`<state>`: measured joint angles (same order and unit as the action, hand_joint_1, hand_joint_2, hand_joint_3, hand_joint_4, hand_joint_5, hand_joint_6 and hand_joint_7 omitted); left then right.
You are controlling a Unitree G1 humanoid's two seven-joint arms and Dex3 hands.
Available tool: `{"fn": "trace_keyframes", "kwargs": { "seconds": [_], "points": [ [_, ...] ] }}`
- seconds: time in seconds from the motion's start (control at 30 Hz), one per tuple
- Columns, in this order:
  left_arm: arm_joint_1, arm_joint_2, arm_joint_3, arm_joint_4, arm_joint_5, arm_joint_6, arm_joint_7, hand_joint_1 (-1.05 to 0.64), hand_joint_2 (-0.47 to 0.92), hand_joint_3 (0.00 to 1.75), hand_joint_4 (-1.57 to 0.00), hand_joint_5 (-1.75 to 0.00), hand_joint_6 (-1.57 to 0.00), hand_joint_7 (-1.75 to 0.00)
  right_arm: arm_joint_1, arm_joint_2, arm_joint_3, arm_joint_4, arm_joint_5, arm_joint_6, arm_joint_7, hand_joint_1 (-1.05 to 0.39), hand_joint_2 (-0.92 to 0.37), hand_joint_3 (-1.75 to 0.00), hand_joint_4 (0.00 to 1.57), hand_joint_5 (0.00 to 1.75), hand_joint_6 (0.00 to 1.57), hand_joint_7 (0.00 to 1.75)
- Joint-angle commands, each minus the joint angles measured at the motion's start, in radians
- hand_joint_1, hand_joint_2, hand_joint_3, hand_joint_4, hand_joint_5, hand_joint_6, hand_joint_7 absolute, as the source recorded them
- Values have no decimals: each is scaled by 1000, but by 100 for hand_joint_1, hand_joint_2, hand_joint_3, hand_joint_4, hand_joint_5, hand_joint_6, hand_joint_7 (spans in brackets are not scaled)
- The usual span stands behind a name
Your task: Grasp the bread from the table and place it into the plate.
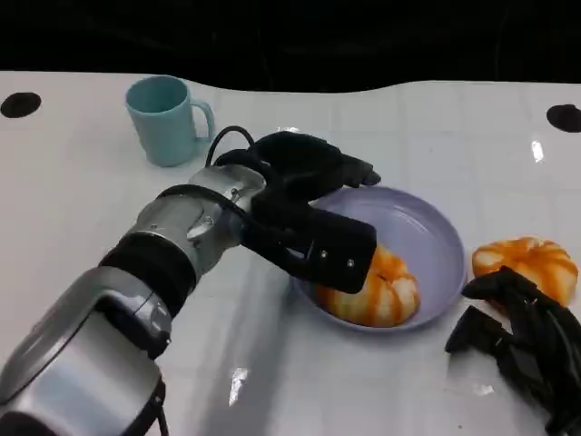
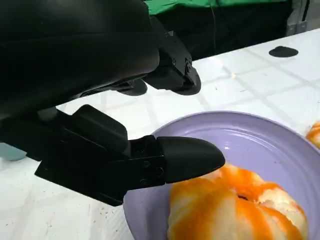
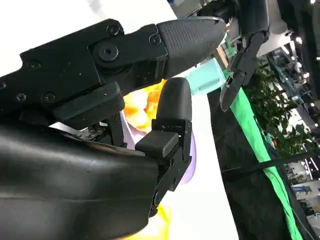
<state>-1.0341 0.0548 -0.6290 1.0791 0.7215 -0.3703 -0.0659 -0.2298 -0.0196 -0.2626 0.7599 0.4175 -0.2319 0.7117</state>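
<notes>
Under the left robot hand in the head view lies one lilac plate on the white desk, and one orange-striped bread roll in the plate sits at its near edge, just below the hand's fingers. The fingers are spread above the roll and hold nothing. A second bread roll rests on the desk outside the plate, just beyond the right robot hand, which hovers low over the desk with its fingers apart and nothing in them; whether the fingertips touch that roll cannot be told. One pale blue mug stands upright beyond the left robot hand, well apart from the plate. Two black round marks show near the desk's far corners.

From the left wrist view, the left robot hand hangs over the plate, one finger reaching just over the roll in the plate with a small gap between them, another finger held higher. A sliver of the second roll shows past the plate's rim.

From the right wrist view, the right robot hand has its fingers parted and bare. Past them show orange patches of bread, a strip of the plate, the mug, and the other hand's fingers beyond.
</notes>
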Motion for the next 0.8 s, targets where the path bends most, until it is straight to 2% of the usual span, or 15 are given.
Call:
{"fn": "trace_keyframes", "kwargs": {
  "seconds": [0.03,0.1,0.13,0.2,0.33,0.37,0.47,0.6,0.73,0.8],
  "points": [
    [20,24,12,-25,-18,-3,-18,-94,92,70,-22,-28,-45,-6,16,-15,-7,10,4,16,1,-51,-92,-22,64,158,58,126],
    [21,26,11,-28,-20,-2,-19,-94,92,70,-22,-28,-46,-5,16,-15,-6,10,5,16,1,-51,-92,-22,64,158,58,126],
    [96,39,108,-67,-155,-60,-53,-94,92,70,-22,-28,-46,-5,19,-16,-4,4,-1,12,-6,-51,-92,-22,64,157,58,126],
    [193,57,234,-123,-328,-130,-105,-81,92,58,-30,-32,-46,-5,24,-16,0,-3,-8,8,-16,-53,-92,-22,63,158,58,126],
    [232,64,275,-166,-383,-141,-151,-78,92,54,-32,-33,-46,-5,27,-16,3,-6,-8,7,-19,-54,-92,-21,63,158,59,125],
    [289,45,345,-196,-506,-154,-213,-78,92,54,-32,-33,-46,-5,24,-19,3,-5,-7,10,-17,-54,-92,-21,63,158,59,125],
    [422,6,478,-289,-748,-161,-322,-76,92,49,-48,-44,-54,-8,23,-20,5,-8,-9,12,-27,-55,-92,-20,63,159,59,124],
    [530,-30,552,-408,-922,-91,-424,-69,92,46,-54,-49,-59,-8,21,-19,4,-3,-5,7,-19,-54,-92,-21,62,161,58,124],
    [627,-51,623,-534,-1108,95,-530,-68,92,40,-62,-55,-66,-10,26,-25,10,-8,-16,5,-18,-55,-92,-23,62,160,58,124],
    [675,-53,653,-597,-1188,184,-573,-67,92,40,-71,-61,-74,-13,30,-20,7,-18,-12,15,-24,-54,-92,-21,62,159,59,123]
  ]
}}
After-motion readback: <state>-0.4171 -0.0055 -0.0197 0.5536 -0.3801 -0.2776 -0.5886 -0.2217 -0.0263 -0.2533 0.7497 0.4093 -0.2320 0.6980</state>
